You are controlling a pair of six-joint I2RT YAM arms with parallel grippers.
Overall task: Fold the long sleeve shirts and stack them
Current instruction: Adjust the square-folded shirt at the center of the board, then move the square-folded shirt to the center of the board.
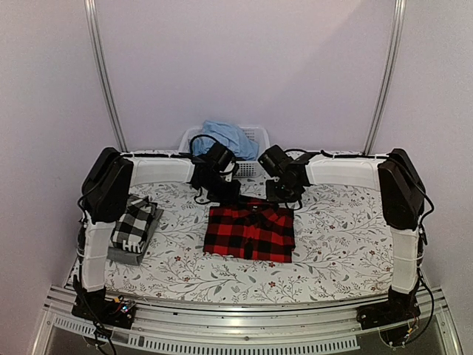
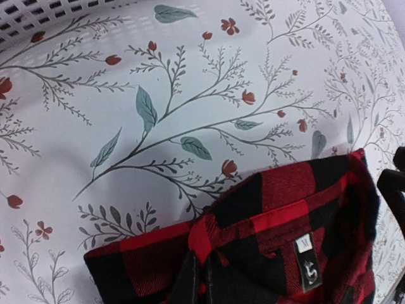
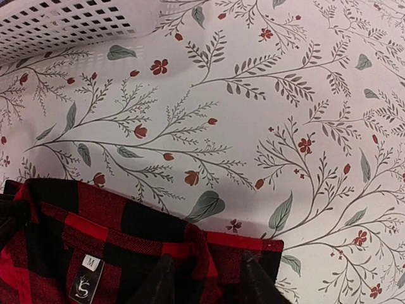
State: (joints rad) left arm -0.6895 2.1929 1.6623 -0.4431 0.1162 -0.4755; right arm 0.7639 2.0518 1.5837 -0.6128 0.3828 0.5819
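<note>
The red-and-black flannel shirt [image 1: 250,231] lies folded in the middle of the table, collar toward the back. My left gripper [image 1: 222,191] is at its far left corner. In the left wrist view the gripper [image 2: 201,286] has its fingers close together, pinching a red fold of the flannel [image 2: 278,240] near the collar. My right gripper [image 1: 285,194] is at the far right corner. In the right wrist view it [image 3: 209,282] is open, its fingers spread over the flannel's collar edge [image 3: 126,240]. A folded black-and-white check shirt [image 1: 137,220] lies on a dark grey one [image 1: 127,255] at the left.
A white basket [image 1: 255,137] holding blue cloth [image 1: 222,137] stands at the back centre, just behind both grippers; its wall shows in the left wrist view [image 2: 57,19] and the right wrist view [image 3: 63,25]. A floral tablecloth [image 1: 340,237] covers the table.
</note>
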